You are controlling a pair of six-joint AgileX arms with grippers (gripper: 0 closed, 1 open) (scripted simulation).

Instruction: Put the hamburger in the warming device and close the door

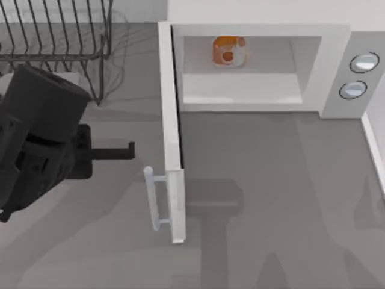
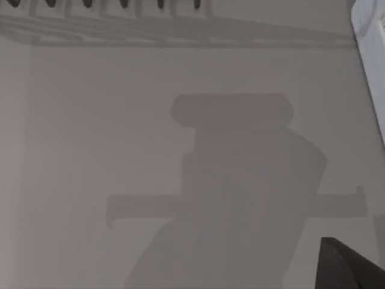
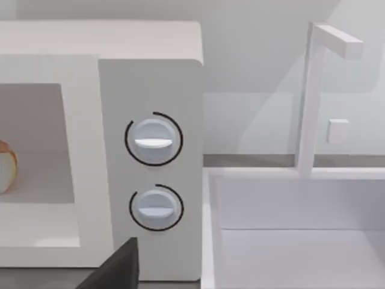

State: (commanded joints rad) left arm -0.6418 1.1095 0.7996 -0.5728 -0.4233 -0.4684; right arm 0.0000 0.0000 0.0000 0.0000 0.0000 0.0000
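The hamburger (image 1: 228, 50) sits inside the cavity of the warming device (image 1: 334, 42), a white microwave at the back of the table; its edge also shows in the right wrist view (image 3: 6, 165). The door (image 1: 171, 138) stands wide open, swung out toward the front, with its grey bar handle (image 1: 153, 198) on the left face. My left gripper (image 1: 120, 150) hovers over the table left of the door, pointing down, level with the door's middle and a short gap away. A dark part of my right gripper (image 3: 114, 271) shows before the microwave's knob panel.
A black wire dish rack (image 1: 60, 36) stands at the back left, behind my left arm. Two round knobs (image 1: 364, 62) sit on the microwave's right side. A white sink (image 3: 301, 229) with a faucet (image 3: 313, 96) lies right of the microwave.
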